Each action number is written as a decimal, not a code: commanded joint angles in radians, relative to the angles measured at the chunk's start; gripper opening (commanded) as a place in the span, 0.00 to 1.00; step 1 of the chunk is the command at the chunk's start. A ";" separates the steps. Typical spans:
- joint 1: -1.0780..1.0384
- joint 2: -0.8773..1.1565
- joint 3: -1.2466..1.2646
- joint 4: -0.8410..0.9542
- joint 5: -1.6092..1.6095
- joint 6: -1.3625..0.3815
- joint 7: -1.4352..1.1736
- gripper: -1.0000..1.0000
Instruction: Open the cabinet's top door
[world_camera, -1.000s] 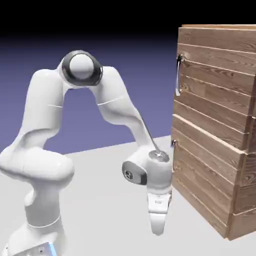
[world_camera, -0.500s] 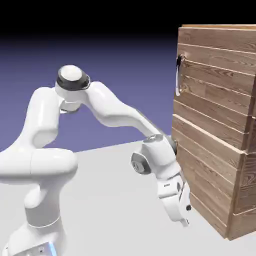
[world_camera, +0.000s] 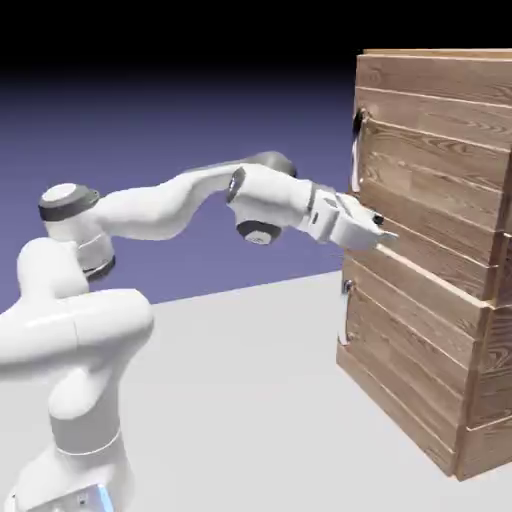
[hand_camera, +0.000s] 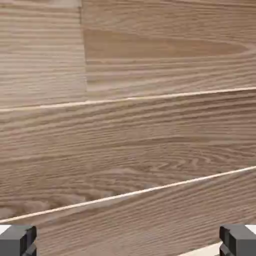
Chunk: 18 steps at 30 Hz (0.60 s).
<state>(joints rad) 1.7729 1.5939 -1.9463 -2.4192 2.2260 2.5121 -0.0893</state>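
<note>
The cabinet (world_camera: 425, 385) of brown planks stands at the exterior view's right. Its top door (world_camera: 440, 165) looks closed, and a slim silver bar handle (world_camera: 356, 150) runs down its left edge. My gripper (world_camera: 384, 236) points horizontally at the door's front, below the handle's lower end and close to the wood. In the hand view, wood planks (hand_camera: 130, 140) fill the picture. The two grey fingertips (hand_camera: 17, 241) sit far apart in the bottom corners, so the gripper (hand_camera: 128, 244) is open with nothing between them.
The lower door (world_camera: 420, 400) has its own small handle (world_camera: 347, 289) just under the top door's bottom edge. The grey table (world_camera: 240, 400) stretches between my base and the cabinet.
The arm has swung up from beside the lower door to the top door's lower part. The hand turned from pointing down to pointing at the cabinet. The jaws stayed open.
</note>
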 joint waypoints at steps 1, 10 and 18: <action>0.030 0.036 -0.033 0.007 0.037 -0.009 -0.014 0.50; -0.073 0.061 -0.049 0.153 0.149 -0.019 -0.039 0.00; 0.096 0.060 -0.161 -0.137 0.234 -0.330 -0.254 0.00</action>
<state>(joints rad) 1.8684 1.6535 -2.1069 -2.5557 2.4619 2.1811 -0.3441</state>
